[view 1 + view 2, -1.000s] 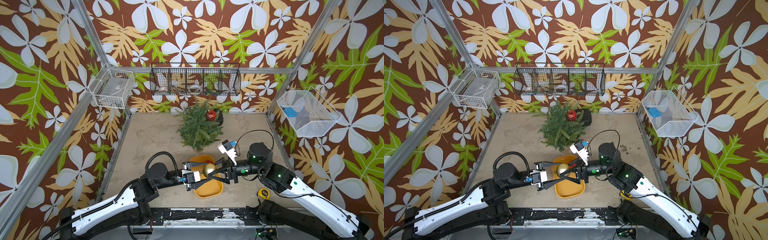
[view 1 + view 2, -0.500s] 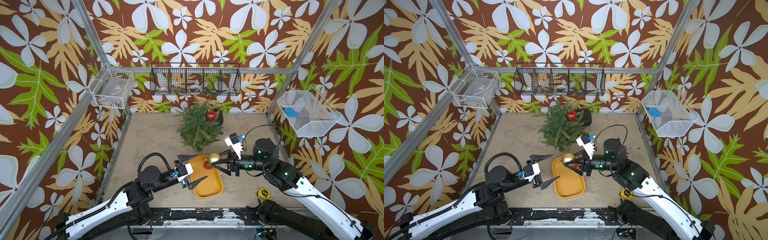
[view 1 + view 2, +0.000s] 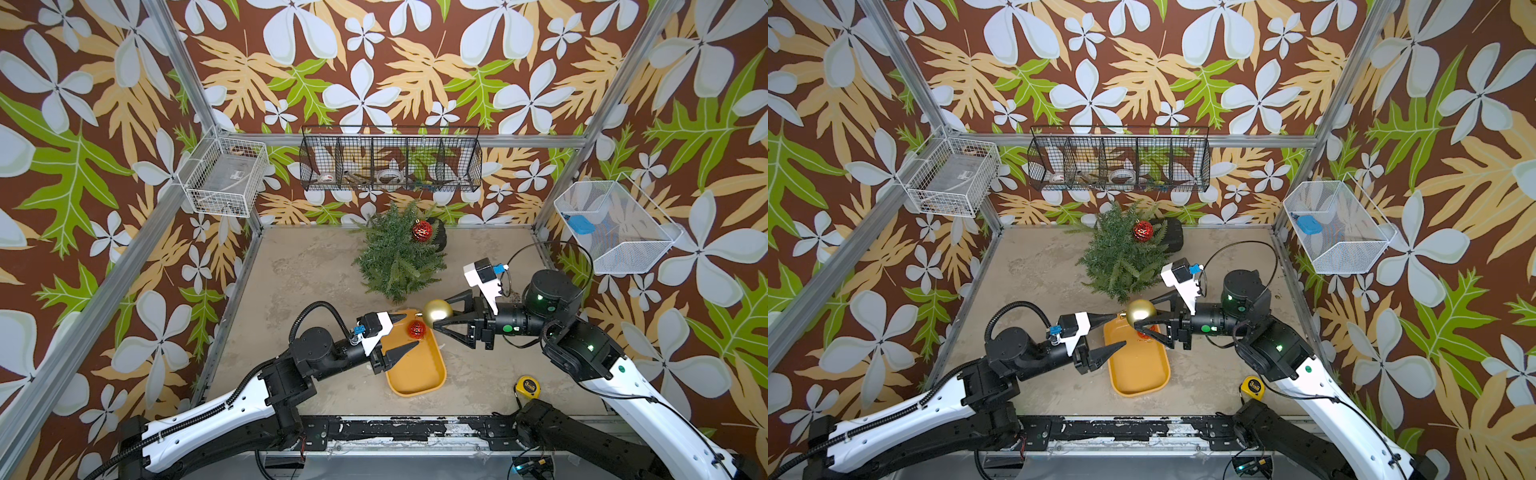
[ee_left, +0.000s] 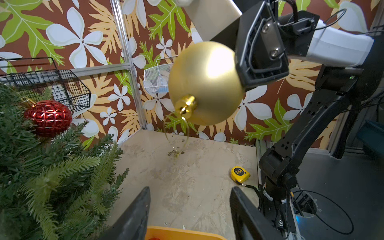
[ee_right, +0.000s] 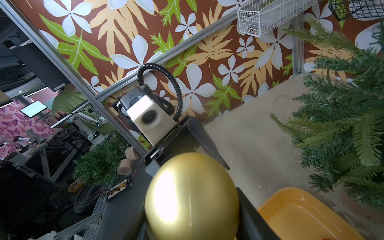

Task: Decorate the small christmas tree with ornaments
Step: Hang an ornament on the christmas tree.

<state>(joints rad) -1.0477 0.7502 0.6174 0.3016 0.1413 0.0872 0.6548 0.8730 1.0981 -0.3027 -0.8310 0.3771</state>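
Since a second ago the gold ornament has shifted from over the tray's middle to its far end, nearer the tree. The left claw, then up against the ball, now stands clear of it.

Right claw: closed on the gold ornament, one finger on each side, ball held above the desk. The ornament's cap points away from that claw, toward the left arm and downward.

Left claw: jaws parted, empty, over the left rim of the yellow tray, just beside the loose red ornament lying at the tray's far end.

Tree: near the held ball, apart from it. In both top views its black base sits at the far-right end and the crown narrows toward the tray, so the long axis runs far to near. Upright or tipped cannot be settled. A hung red ornament sits at the base end.

Open desk lies left of tree and tray. A tape measure occupies the near right edge. Walls close three sides.
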